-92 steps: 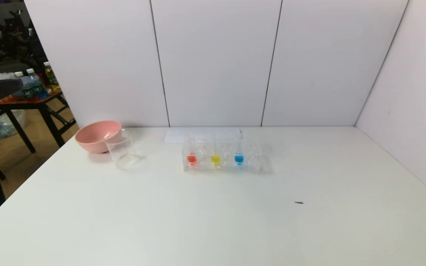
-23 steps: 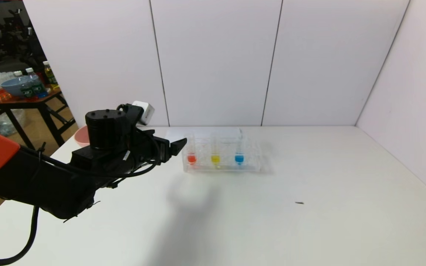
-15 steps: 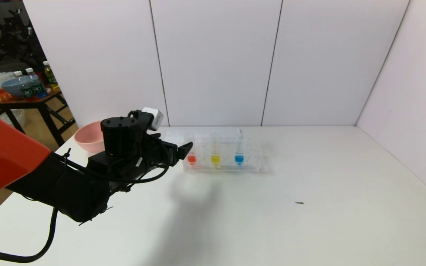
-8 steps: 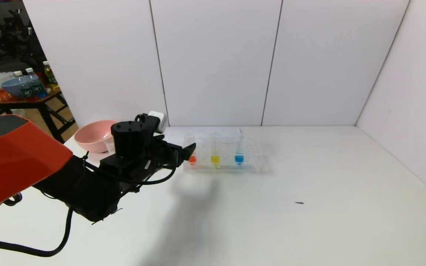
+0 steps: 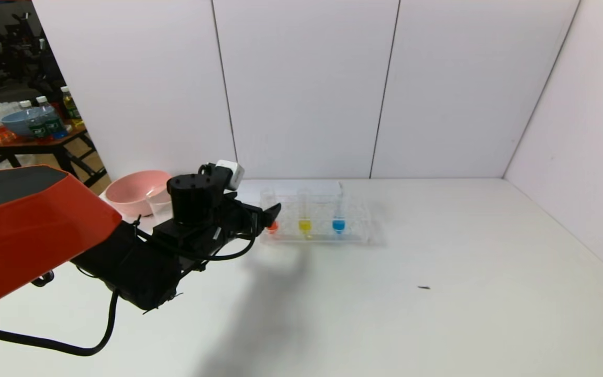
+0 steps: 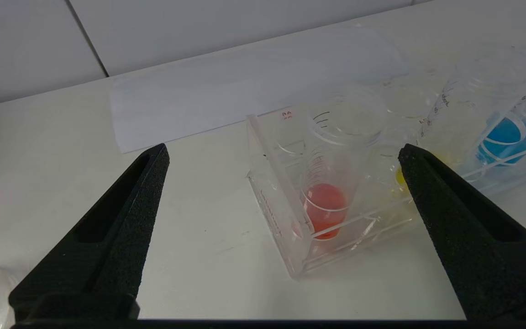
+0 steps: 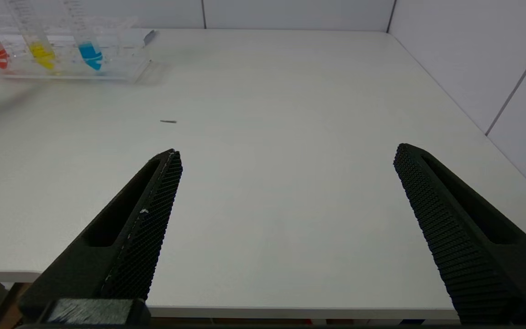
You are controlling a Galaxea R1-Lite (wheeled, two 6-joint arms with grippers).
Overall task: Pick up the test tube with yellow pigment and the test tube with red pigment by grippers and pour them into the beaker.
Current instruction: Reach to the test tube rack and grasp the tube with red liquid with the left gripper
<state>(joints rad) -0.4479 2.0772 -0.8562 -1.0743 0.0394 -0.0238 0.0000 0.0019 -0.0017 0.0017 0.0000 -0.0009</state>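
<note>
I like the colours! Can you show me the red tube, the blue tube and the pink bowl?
red tube [image 6: 324, 214], left wrist view, on its red liquid.
blue tube [image 5: 338, 225], head view, on its blue liquid.
pink bowl [image 5: 129, 196], head view, on its outer wall.

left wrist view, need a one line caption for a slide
Open left pincer lined up on the test tube with red pigment, standing in the clear rack.
</note>
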